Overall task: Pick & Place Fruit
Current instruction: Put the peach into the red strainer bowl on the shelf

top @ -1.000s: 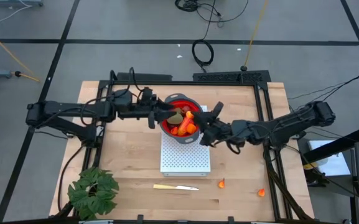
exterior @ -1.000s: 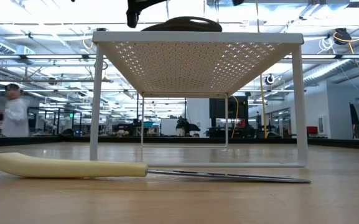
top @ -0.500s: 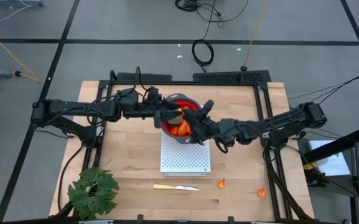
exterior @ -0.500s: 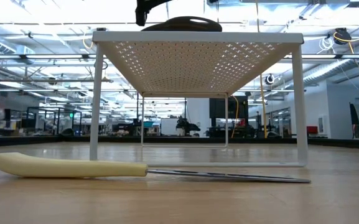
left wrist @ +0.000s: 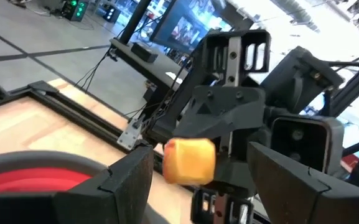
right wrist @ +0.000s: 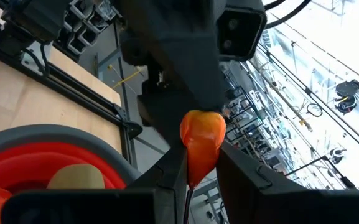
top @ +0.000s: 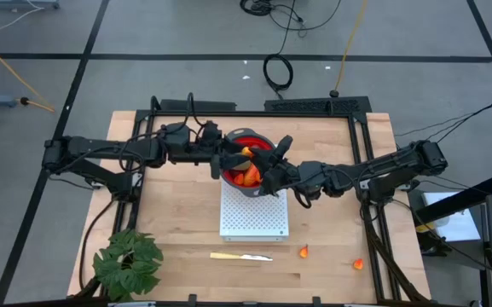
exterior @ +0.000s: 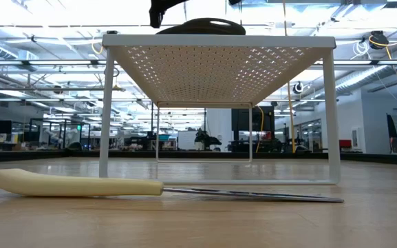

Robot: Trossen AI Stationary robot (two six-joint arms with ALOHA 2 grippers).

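A grey bowl with a red inside (top: 249, 193) stands on a white perforated rack (top: 254, 217) and holds orange and olive-brown fruit pieces (right wrist: 73, 177). Both grippers meet above the bowl. My right gripper (right wrist: 202, 154) comes from the table's right and is shut on a small orange fruit piece (right wrist: 201, 134). My left gripper (left wrist: 201, 155) comes from the left and is open. Its two fingers (left wrist: 129, 180) stand on either side of that piece (left wrist: 189, 160), with a gap showing on both sides. My right gripper pinches the orange piece between its two fingers, by the piece's narrow end (right wrist: 198, 163). The fingers reach in level from the table's right side. The piece is lifted clear above the bowl, its rounded end level toward my left gripper and its narrow end between the fingers.
A pale yellow knife (top: 240, 256) lies on the table in front of the rack, near the front edge. Two tiny orange bits (top: 303, 251) (top: 357, 263) lie to its right. A green leafy plant (top: 127, 263) stands at the near left corner.
My right gripper has moved toward the table's left with the orange piece, staying over the bowl, close to my left gripper. It has kept still over the last half second.
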